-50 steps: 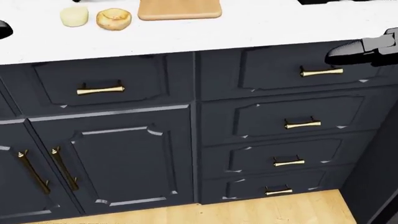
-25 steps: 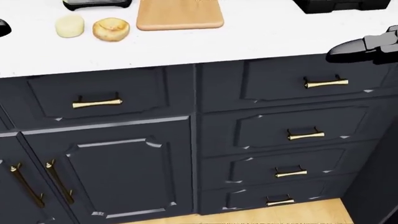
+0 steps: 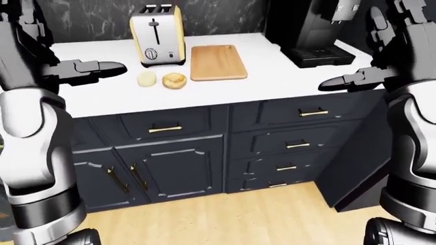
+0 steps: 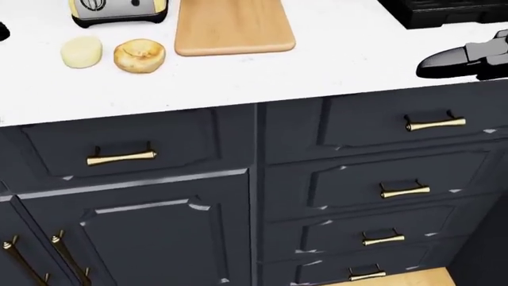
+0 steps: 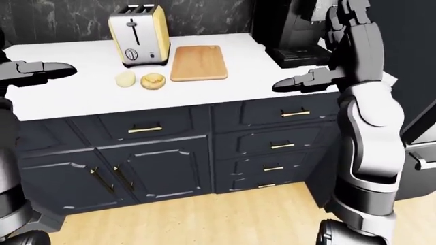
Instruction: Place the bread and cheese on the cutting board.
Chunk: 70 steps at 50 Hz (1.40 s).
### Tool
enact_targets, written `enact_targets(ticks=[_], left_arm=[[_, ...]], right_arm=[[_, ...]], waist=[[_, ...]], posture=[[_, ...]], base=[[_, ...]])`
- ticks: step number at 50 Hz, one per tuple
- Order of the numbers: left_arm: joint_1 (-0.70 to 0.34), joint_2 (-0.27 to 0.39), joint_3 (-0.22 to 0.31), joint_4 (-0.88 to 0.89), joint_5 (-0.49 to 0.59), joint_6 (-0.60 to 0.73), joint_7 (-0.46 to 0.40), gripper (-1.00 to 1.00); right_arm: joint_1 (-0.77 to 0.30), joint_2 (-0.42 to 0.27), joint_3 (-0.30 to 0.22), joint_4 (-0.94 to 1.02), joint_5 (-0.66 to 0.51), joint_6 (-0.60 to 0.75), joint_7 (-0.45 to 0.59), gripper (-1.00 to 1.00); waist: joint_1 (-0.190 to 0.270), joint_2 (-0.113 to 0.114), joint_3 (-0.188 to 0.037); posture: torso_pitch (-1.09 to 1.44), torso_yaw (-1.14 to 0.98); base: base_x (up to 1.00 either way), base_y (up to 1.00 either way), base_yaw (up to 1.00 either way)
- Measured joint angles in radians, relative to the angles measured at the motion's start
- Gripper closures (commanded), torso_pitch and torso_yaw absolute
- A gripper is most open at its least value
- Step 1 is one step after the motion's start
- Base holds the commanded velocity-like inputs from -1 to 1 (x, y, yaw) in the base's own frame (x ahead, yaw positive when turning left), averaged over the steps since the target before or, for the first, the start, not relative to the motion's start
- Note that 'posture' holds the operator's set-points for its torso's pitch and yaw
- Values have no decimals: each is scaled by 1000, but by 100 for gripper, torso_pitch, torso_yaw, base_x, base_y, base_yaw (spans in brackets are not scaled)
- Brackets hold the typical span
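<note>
On the white counter (image 4: 333, 65) lie a pale round cheese (image 4: 81, 52) and, right beside it, a golden bread roll (image 4: 140, 55). A wooden cutting board (image 4: 231, 27) sits just right of the roll with nothing on it. My left hand (image 3: 102, 69) hovers open over the counter's left part, left of the cheese. Over the counter's right edge my right hand (image 4: 457, 59) hangs open, far right of the board. Neither hand touches anything.
A yellow and silver toaster (image 3: 158, 34) stands behind the cheese. A black coffee machine (image 3: 310, 28) fills the counter's right end. Dark cabinets with brass handles (image 4: 119, 157) run below the counter, over a wooden floor (image 3: 225, 219).
The head view has shifted so the counter and its things sit lower and larger in the picture; the toaster base now shows. The right hand stays at the right edge.
</note>
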<state>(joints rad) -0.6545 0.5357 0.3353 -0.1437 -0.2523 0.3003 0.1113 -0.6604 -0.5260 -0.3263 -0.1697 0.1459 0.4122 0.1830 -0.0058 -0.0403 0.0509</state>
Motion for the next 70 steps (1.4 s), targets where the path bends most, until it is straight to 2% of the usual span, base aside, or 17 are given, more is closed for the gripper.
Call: enact_targets(ticks=[4,9,14,20,22,24,29,33,35,41,46,49,56,60,62,66,70], left_arm=[[-7,7,9,-3,-2,4,1,-100],[-10,11,16,-15,1,-10,4,-100],[10,9,32,11,4,-1,12,-100],[4,13,30,-7,3,-3,11,-100],[1,15,31,-11,2,-5,10,-100],[7,4,23,-15,2,-10,10,-100],[5,4,5,2,-3,6,1,-100],[-6,10,17,-12,-1,-3,5,-100],[-12,14,18,-13,0,-8,6,-100],[5,11,29,10,6,-1,13,-100],[5,10,27,-3,6,-7,10,-100],[1,12,28,-4,7,-8,10,-100],[7,-1,3,5,3,0,-1,-100],[-6,7,14,-6,5,-7,3,-100],[-10,11,17,-9,5,-12,4,-100],[8,14,35,4,7,-4,11,-100],[-1,15,29,1,6,4,13,-100]], right_arm=[[-8,-5,3,0,1,8,-2,-100],[-11,-8,1,-8,4,-2,-2,-100],[4,10,35,1,10,2,8,-100],[-7,1,15,-17,8,0,3,-100],[-11,-1,12,-24,8,-6,2,-100],[-5,-4,4,-22,7,-10,0,-100],[2,-3,2,2,3,11,-4,-100],[-9,-6,4,-17,6,6,-3,-100],[-15,-7,5,-16,6,1,-2,-100],[7,10,31,0,11,4,10,-100],[-4,2,14,-19,8,-3,5,-100],[-8,0,13,-27,9,-9,5,-100],[8,-1,2,-2,3,10,-2,-100],[-4,-4,1,-18,8,7,-2,-100],[-12,-8,2,-20,11,7,-2,-100],[-4,6,31,-17,18,11,6,-100],[-9,1,23,-13,18,18,7,-100]], waist=[[-1,27,-3],[-11,112,-7],[15,98,-1],[17,26,0],[20,-9,-5],[5,7,-2],[-4,15,-6],[-9,71,3],[-9,117,-7],[15,91,-5],[18,35,-2],[23,-16,-9],[-2,18,-4],[-7,72,4],[-8,115,-6],[15,104,1],[15,65,-4]], posture=[[0,0],[0,0],[0,0],[0,0],[0,0],[0,0],[0,0],[0,0],[0,0],[0,0],[0,0],[0,0],[0,0],[0,0],[0,0],[0,0],[0,0]], base=[[18,14,0],[18,15,0],[18,14,0],[18,15,0],[18,15,0],[18,14,0],[18,15,0],[18,13,0],[18,12,0],[18,10,0],[18,8,0],[18,7,0],[18,7,0],[18,7,0],[18,7,0],[18,7,0],[18,7,0]])
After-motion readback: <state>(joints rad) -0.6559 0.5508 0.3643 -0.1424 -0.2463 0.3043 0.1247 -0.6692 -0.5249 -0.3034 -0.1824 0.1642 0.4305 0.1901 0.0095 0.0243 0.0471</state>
